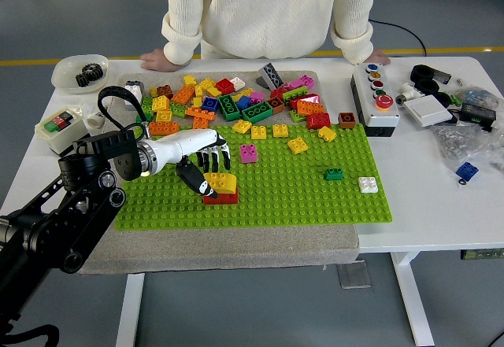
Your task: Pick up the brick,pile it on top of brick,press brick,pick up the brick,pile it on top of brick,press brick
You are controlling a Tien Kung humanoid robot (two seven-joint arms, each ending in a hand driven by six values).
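A yellow brick [222, 182] sits on top of a red brick [224, 198] on the green baseplate [315, 197], left of its middle. My left hand [206, 166] reaches in from the left and hovers just behind and left of this stack. Its fingers [216, 156] hang spread and relaxed behind the yellow brick. The black thumb tip touches the stack's left side, with nothing grasped. A heap of loose coloured bricks [228, 99] lies along the baseplate's far edge. My right arm is out of view.
A person stands at the far side with a hand [157, 60] and the other hand [376, 54] resting on the table edge. A pink brick [249, 153], small green brick [334, 174] and white brick [368, 184] stand on the plate. A button box [376, 95] is at right, a bowl [79, 73] at far left.
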